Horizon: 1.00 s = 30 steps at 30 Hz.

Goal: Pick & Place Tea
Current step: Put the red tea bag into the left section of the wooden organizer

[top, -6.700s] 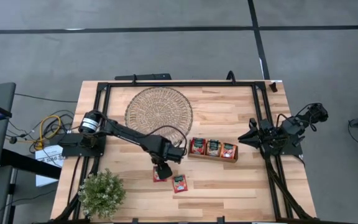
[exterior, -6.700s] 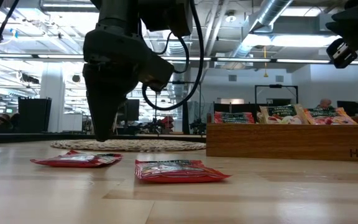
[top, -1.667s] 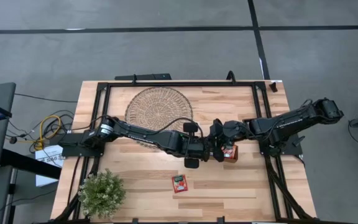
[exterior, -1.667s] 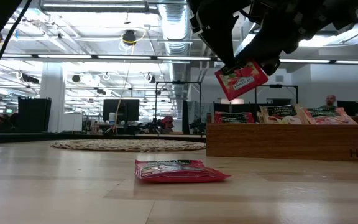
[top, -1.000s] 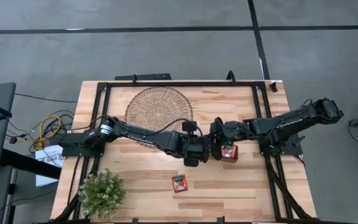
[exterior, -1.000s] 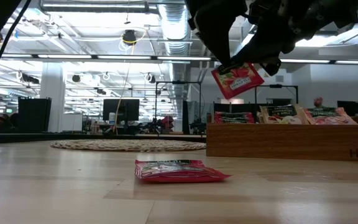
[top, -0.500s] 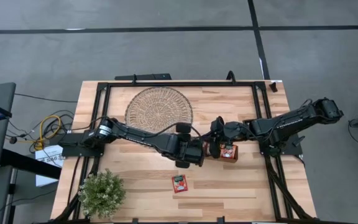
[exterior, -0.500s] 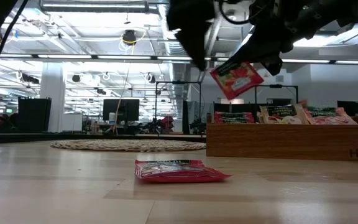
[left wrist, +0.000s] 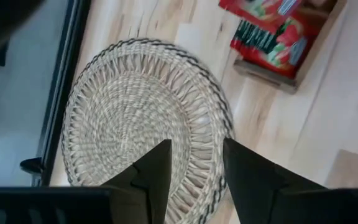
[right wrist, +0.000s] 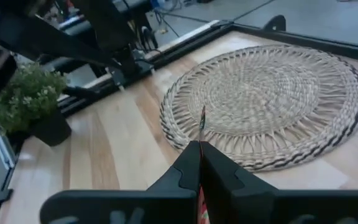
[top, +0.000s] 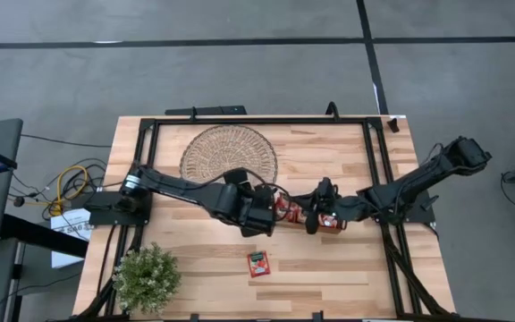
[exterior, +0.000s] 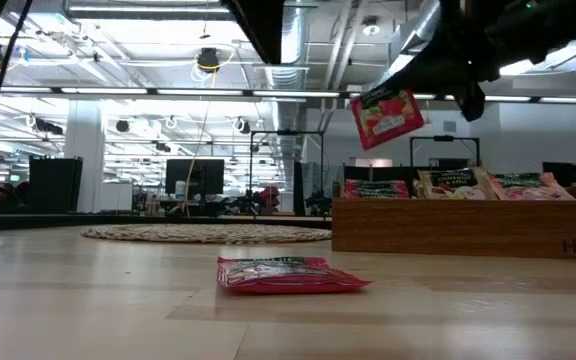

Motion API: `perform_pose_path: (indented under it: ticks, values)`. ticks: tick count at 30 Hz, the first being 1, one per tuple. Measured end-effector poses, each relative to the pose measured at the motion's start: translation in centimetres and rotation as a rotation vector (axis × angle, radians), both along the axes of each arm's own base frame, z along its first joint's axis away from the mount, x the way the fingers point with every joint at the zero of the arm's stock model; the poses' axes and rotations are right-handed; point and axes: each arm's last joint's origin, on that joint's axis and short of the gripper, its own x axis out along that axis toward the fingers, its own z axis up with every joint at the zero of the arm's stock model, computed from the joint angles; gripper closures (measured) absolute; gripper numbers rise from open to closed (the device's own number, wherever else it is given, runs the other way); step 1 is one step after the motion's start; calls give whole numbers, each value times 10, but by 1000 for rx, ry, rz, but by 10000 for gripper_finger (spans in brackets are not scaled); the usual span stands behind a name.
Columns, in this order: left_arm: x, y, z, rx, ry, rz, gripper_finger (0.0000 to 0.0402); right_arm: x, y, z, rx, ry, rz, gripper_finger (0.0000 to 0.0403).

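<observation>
A red tea sachet [exterior: 386, 113] hangs in the air above the wooden tray [exterior: 468, 228], with my right gripper [top: 314, 217] shut on it. In the right wrist view it shows edge-on [right wrist: 201, 124]. More sachets [exterior: 448, 183] stand in the tray's compartments. Another red sachet [top: 257, 262] lies flat on the table, nearer the front edge. My left gripper [left wrist: 196, 146] is open, holds nothing and hovers just left of the tray [top: 307, 217], between it and the wicker mat [top: 229, 154]. My right gripper pinches the red sachet between its two fingers [right wrist: 191, 165] by its upper edge [exterior: 408, 97]. The fingers come nearly level from the table's right side. The sachet sticks out past the fingertips, hangs tilted and is clear of the tray and table.
The round wicker mat lies at the far left of the tabletop. A potted plant [top: 147, 277] stands at the near left corner. A black frame [top: 257, 119] runs round the table edges. Bare wood lies in front of the tray around the loose sachet.
My left gripper has opened, let go of the hanging sachet and drawn back up and toward the table's left. My right gripper has moved in from the right toward the table's middle and shut on the sachet. The sachet has tipped about and now hangs from it alone.
</observation>
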Motion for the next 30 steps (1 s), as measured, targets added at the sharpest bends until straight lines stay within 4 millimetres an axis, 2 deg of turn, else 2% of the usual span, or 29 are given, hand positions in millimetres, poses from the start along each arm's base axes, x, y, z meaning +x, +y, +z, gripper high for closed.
perform_pose_path:
  ticks: [4,9,21,30]
  values:
    - [-3,-5,8,-11,-42,-9,264,-1,3,-17,9,-9,-18,403]
    - [-4,-10,8,-18,-57,-8,264,8,8,-35,-10,16,-28,403]
    - [-7,-21,8,-36,-81,4,264,17,15,-58,-49,44,-53,403]
    - [-8,-23,8,-38,-83,2,264,17,17,-63,-66,55,-64,403]
